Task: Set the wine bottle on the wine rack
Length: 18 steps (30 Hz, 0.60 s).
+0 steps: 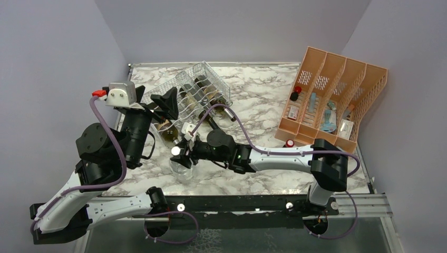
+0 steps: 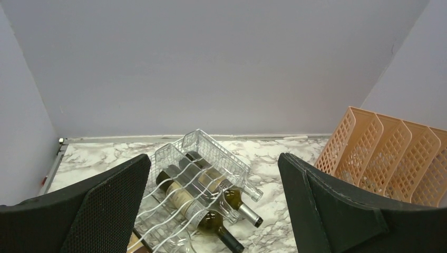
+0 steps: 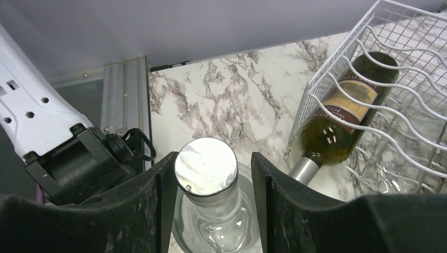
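Note:
A clear glass wine bottle [image 1: 183,168] with a silver cap [image 3: 205,165] stands upright on the marble table, just in front of the wine rack. My right gripper [image 3: 212,164] straddles its neck from the side. Its jaws are open: the cap rests against the left finger and a gap shows on the right. The white wire wine rack [image 1: 197,84] sits at the back left, and several bottles lie in it with their necks pointing to the front right. My left gripper [image 1: 166,103] hovers wide open by the rack's left end, holding nothing.
A green bottle [image 3: 337,126] with a cream label pokes neck-first out of the rack [image 3: 392,31], close to the right finger. An orange slotted file organizer [image 1: 337,97] with small items stands at the back right. The table's front metal rail runs along the arm bases.

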Each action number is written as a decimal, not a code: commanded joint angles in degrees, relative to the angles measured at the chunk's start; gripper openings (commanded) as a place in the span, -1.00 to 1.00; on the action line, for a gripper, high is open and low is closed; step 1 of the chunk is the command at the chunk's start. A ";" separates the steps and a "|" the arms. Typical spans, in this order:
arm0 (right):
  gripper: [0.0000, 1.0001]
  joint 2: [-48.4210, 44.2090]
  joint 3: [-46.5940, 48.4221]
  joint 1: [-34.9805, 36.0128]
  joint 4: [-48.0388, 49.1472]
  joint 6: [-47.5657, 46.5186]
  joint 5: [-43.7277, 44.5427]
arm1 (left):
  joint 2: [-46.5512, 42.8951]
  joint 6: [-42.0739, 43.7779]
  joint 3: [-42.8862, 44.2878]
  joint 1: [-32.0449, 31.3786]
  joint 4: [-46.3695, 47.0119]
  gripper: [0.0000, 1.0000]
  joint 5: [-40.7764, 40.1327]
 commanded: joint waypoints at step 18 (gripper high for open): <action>0.10 4.80 6.19 0.45 -1.48 -1.40 -0.28 | -0.36 1.32 -1.24 -0.08 1.67 0.98 -2.10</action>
